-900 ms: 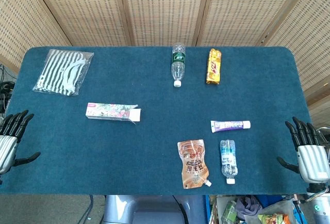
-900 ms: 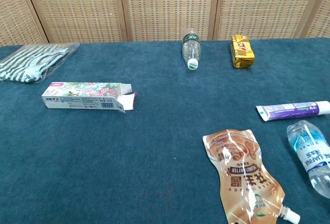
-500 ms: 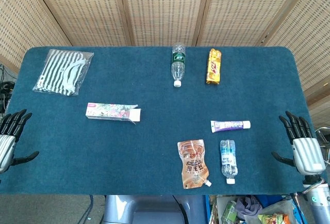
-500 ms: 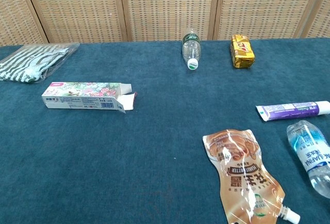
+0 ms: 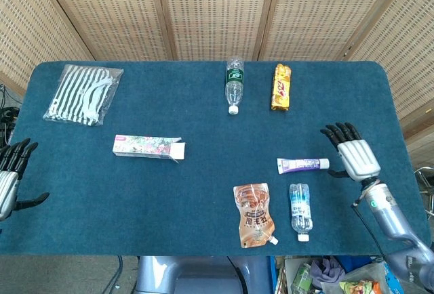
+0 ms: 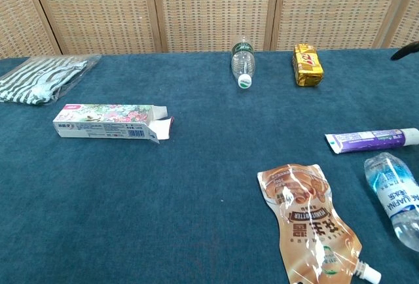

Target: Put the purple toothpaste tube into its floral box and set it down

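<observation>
The purple toothpaste tube [image 5: 302, 165] [image 6: 372, 140] lies flat on the blue table, cap to the right. Its floral box [image 5: 148, 147] [image 6: 110, 122] lies left of centre with its right end flap open. My right hand [image 5: 352, 156] hovers open just right of the tube's cap, fingers spread, not touching it; only a dark fingertip [image 6: 404, 53] shows at the chest view's right edge. My left hand [image 5: 11, 179] is open at the table's left edge, far from the box.
A brown spouted pouch [image 5: 254, 214] and a small water bottle [image 5: 300, 211] lie in front of the tube. A green-label bottle [image 5: 234, 85] and a yellow snack pack [image 5: 281, 87] lie at the back. A striped bag [image 5: 83, 94] sits back left.
My right hand has moved from the table's right front edge inward and down to beside the tube's cap. My left hand has slid slightly further off the left edge.
</observation>
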